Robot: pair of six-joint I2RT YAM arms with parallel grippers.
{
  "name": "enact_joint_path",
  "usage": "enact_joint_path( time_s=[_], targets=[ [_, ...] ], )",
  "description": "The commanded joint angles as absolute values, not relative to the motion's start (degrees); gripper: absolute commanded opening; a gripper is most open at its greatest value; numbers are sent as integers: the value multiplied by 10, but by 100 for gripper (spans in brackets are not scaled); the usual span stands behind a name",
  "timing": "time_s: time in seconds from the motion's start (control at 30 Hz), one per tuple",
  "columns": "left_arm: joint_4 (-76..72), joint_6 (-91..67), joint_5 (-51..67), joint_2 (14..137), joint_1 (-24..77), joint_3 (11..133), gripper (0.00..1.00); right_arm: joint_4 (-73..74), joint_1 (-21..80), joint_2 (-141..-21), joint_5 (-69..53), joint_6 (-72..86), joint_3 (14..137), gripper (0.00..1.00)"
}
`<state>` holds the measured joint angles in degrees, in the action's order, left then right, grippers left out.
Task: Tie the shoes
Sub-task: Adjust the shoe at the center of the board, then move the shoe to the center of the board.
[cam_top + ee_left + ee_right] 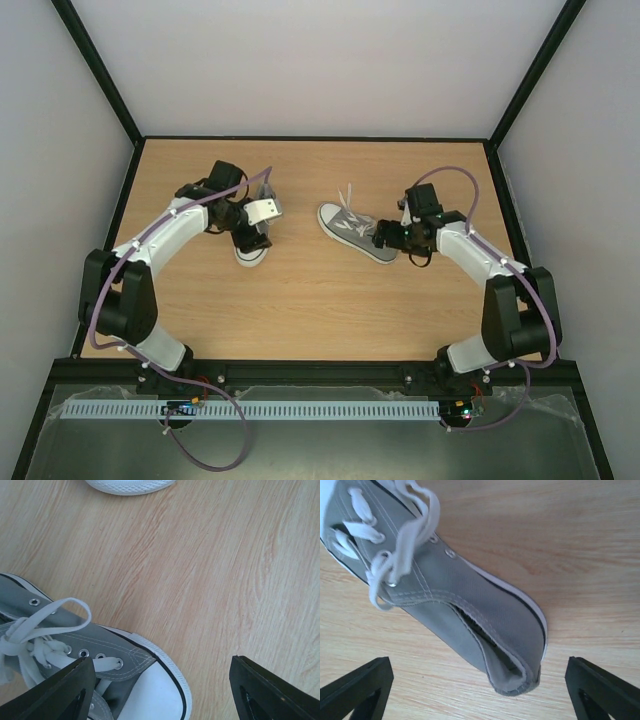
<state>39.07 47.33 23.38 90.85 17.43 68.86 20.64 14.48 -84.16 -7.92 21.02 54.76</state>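
Observation:
The left shoe point(250, 254), grey with a white toe cap, lies under my left gripper point(252, 235). In the left wrist view the shoe point(90, 645) fills the lower left with loose white laces point(45, 627). The left gripper point(160, 700) is open over the toe cap and holds nothing. The right shoe point(356, 232) lies at mid-table with its laces point(349, 197) spread loose. My right gripper point(389, 238) is at its heel end. In the right wrist view the heel point(520, 672) sits between the open fingers of the right gripper point(480, 697), untouched; the laces point(395, 550) are untied.
The wooden table point(320, 310) is walled by a black frame point(100, 80) and pale panels. The right shoe's white toe point(130, 485) shows at the top edge of the left wrist view. The arm bases stand at the near edge.

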Motion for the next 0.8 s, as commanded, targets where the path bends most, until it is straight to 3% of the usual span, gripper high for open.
enact_joint_path(
  time_s=[0.0,0.07,0.13,0.23,0.3,0.4,0.53,0.67,0.77],
  targets=[
    [409,469,251,905,174,677,77,191,144,-858,-117,215,522,90],
    [406,467,251,902,174,674,77,189,144,-873,-98,207,525,75],
    [406,465,253,898,174,672,77,191,144,-887,-81,196,534,46],
    [408,464,261,894,174,670,77,194,144,-897,-76,177,549,15],
    [411,463,268,891,174,670,77,200,144,-892,-73,150,555,4],
    [418,462,275,890,174,674,76,211,144,-865,-89,91,565,1],
    [433,472,304,881,166,682,76,259,153,-806,-212,-64,580,1],
    [445,479,328,875,143,695,76,342,215,-749,-292,-246,587,1],
    [467,498,337,875,131,705,74,422,282,-743,-269,-388,606,1]
  ],
)
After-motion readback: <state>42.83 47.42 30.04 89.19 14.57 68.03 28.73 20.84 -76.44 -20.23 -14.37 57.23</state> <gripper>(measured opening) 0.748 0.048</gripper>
